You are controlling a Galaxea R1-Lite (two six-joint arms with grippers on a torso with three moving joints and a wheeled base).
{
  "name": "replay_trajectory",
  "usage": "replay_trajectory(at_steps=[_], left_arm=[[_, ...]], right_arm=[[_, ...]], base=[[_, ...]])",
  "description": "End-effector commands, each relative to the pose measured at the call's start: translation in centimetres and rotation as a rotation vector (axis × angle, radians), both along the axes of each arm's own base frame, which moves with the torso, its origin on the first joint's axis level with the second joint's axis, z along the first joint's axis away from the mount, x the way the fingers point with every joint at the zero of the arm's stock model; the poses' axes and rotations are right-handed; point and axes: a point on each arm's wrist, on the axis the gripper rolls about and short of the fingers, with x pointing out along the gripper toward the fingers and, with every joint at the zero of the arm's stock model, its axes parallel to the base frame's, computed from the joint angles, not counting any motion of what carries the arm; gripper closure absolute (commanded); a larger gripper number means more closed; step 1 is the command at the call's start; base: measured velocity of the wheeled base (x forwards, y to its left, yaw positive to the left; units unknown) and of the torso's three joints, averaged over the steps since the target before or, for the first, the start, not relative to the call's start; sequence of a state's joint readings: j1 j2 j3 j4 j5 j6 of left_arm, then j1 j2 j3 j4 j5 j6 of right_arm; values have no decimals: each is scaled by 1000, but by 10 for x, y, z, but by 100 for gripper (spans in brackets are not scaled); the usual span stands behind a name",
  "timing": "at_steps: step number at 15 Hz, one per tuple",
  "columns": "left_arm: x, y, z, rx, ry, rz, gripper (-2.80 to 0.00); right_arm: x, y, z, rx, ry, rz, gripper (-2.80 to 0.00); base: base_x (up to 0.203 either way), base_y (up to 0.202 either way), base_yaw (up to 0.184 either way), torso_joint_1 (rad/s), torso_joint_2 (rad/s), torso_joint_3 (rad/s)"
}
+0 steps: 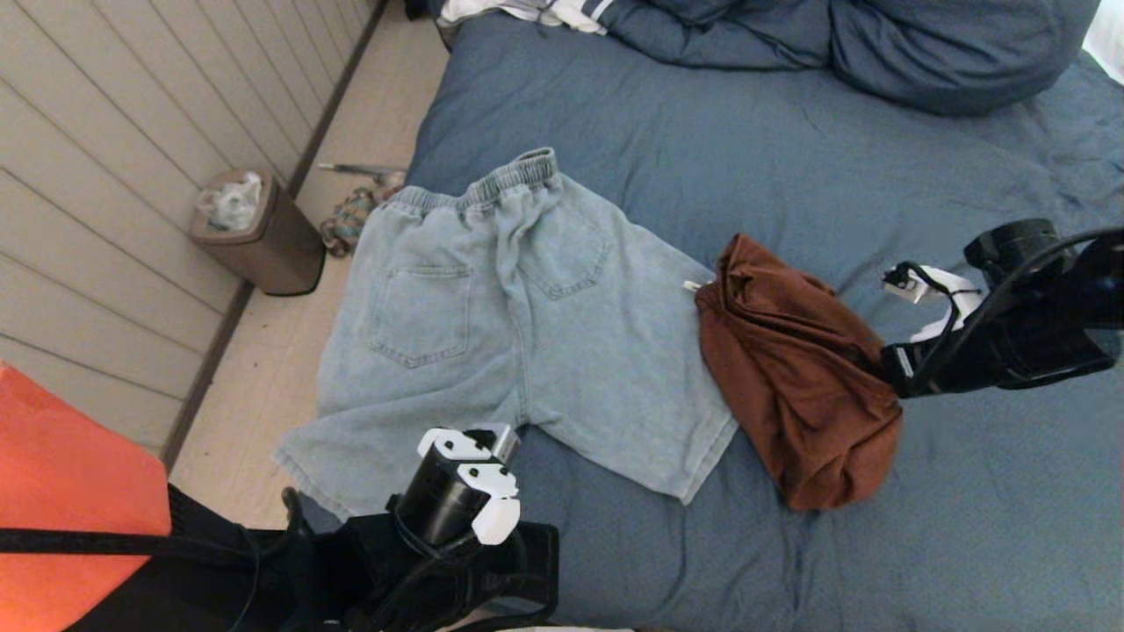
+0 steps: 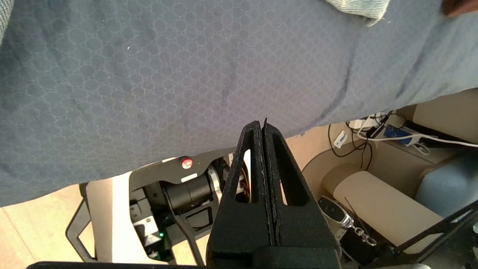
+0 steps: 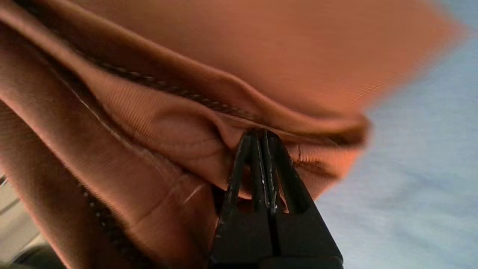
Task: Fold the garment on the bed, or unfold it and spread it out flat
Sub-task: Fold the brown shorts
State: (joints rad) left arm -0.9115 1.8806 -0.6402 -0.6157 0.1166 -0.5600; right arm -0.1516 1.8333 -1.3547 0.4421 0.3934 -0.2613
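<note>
1. The right claw point(image 3: 261, 136) is clenched on a fold of the rust-brown garment point(image 1: 795, 369). The right wrist view shows this up close: both black fingers pressed together with a ridge of brown cloth pinched at their tips. From the head view the fingertips are hidden where the arm meets the cloth.
2. Only the head view shows that whole garment: a bunched brown heap on the bed point(image 1: 790, 175), its right edge at the right arm and its left edge touching the leg of the denim shorts point(image 1: 518, 325).
3. The shorts lie spread flat on the bed's left part, waistband towards the pillows point(image 1: 878, 44), back pockets up, one leg hem hanging over the bed's edge.
4. The left claw point(image 2: 262, 129) is clenched on nothing, fingers closed flat against each other. Its wrist view shows it hanging just off the near edge of the blue cover, with the robot's base and cables on the floor behind.
5. In the head view the left arm's forearm and wrist show, low beside the shorts.
6. Also seen only from the head view: a brown waste bin point(image 1: 259, 233) on the floor by the panelled wall.
</note>
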Motion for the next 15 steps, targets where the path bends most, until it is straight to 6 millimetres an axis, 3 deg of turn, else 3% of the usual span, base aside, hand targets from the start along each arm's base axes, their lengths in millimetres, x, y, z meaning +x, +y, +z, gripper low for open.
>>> replay_trajectory(at_steps=[1, 10, 11, 13, 15], left_arm=[[-1, 1, 3, -11, -7, 3, 0], [0, 2, 4, -12, -11, 6, 0], [0, 1, 4, -12, -10, 7, 0], [0, 1, 4, -13, -12, 9, 0], [0, 1, 3, -12, -8, 8, 0]], right_arm=[[-8, 26, 11, 14, -23, 63, 0], [-17, 168, 37, 164, -26, 343, 0], [-18, 177, 42, 182, -32, 352, 0], [-20, 174, 59, 215, -75, 328, 0], [-26, 154, 81, 233, -144, 273, 0]], base=[[0, 0, 0, 0, 0, 0], [0, 0, 0, 0, 0, 0], [0, 0, 0, 0, 0, 0], [0, 0, 0, 0, 0, 0], [0, 0, 0, 0, 0, 0]])
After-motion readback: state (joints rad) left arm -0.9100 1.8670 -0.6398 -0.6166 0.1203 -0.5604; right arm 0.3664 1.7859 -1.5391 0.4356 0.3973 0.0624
